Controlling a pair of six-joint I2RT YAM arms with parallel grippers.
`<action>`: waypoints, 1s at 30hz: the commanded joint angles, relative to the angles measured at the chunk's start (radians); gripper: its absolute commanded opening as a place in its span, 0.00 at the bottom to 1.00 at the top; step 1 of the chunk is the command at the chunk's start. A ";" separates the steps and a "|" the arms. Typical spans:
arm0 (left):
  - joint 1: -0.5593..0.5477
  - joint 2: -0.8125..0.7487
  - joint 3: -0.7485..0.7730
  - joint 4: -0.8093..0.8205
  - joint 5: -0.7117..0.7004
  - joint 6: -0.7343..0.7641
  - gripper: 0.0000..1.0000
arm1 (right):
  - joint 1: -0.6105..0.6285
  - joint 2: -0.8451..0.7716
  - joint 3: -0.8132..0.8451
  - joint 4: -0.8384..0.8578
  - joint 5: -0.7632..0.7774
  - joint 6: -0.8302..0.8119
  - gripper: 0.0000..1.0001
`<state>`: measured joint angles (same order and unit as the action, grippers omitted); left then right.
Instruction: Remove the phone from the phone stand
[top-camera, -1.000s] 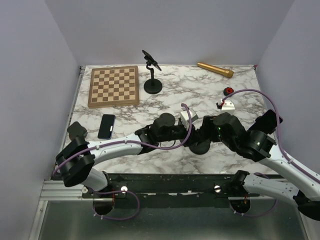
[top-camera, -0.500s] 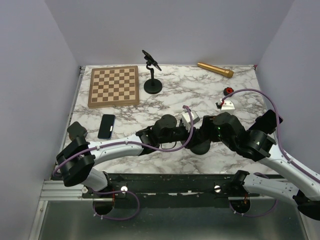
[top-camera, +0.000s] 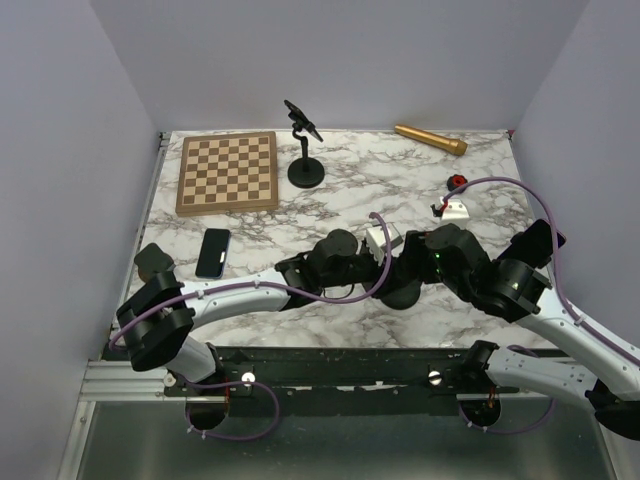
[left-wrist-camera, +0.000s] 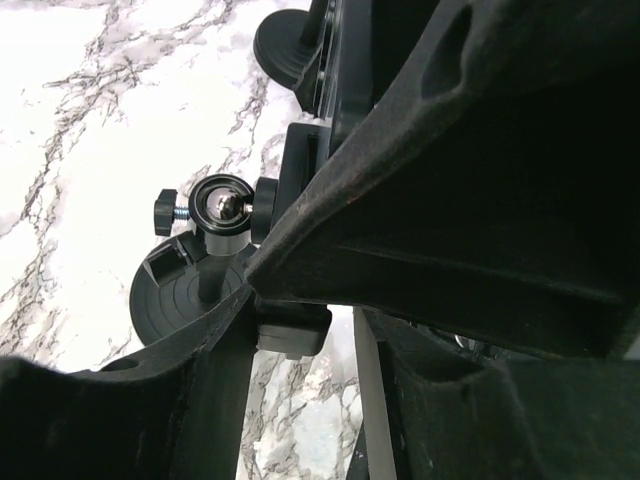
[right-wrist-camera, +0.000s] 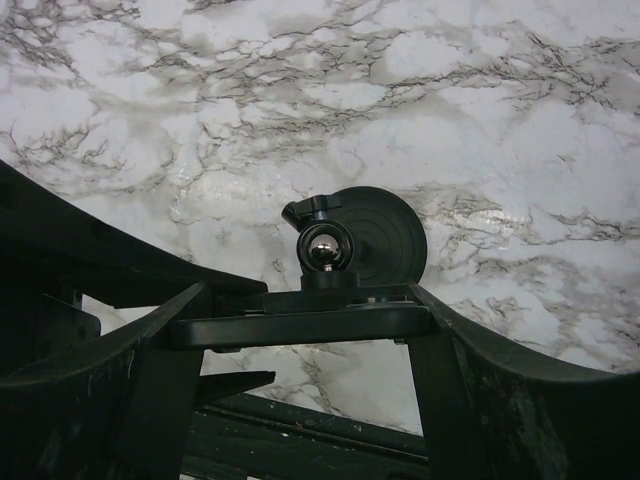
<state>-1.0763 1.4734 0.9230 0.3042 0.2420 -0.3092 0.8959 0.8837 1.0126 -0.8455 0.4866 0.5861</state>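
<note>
Right gripper (right-wrist-camera: 305, 318) was clamped across a flat slab, probably the phone (right-wrist-camera: 300, 326); phone stand (right-wrist-camera: 385, 235) base sat just beyond it. Left gripper (left-wrist-camera: 290, 300) crowded alongside, open or closed unreadable.

Black round-based phone stand (right-wrist-camera: 385, 235) upright, dark phone (right-wrist-camera: 300, 322) mounted edge-on.

Left arm (top-camera: 240, 291), right arm (top-camera: 518, 286) crowd phone stand (top-camera: 402, 295), open beyond
</note>
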 joint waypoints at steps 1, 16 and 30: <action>-0.019 0.016 0.020 -0.022 0.002 0.011 0.52 | 0.005 0.003 0.043 0.074 -0.008 0.017 0.01; -0.012 -0.039 0.016 -0.064 0.033 0.063 0.00 | 0.005 -0.012 -0.036 0.143 0.054 -0.070 0.01; 0.079 -0.195 -0.141 -0.054 0.152 0.009 0.00 | 0.005 -0.033 -0.099 0.316 0.213 -0.301 0.01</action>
<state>-1.0294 1.3308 0.8215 0.2611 0.2474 -0.2630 0.9333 0.8547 0.9054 -0.5594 0.4904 0.4671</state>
